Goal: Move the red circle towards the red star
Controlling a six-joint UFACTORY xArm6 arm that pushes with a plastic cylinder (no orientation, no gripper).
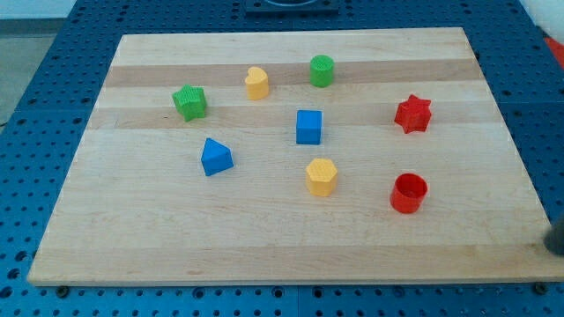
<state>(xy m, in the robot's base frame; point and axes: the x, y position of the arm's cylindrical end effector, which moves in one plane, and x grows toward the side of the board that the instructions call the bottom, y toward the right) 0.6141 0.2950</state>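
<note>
The red circle (409, 193) sits right of the worktop's (264, 255) centre, with the red star (412, 114) directly beyond it. My tip isn't clearly visible, so no claw state can be told. Approach comes first: the tip must get behind the circle's near side and push it away.

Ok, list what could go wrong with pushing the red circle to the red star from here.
1. My tip sits at the view's right edge, off the board's corner, beside rather than below the red circle. Pushing from there would likely send it toward the view's left, not up to the red star.
2. An off-centre contact could make the round circle slip sideways off my tip.
3. Overshooting could knock the star toward the board's far edge.
</note>
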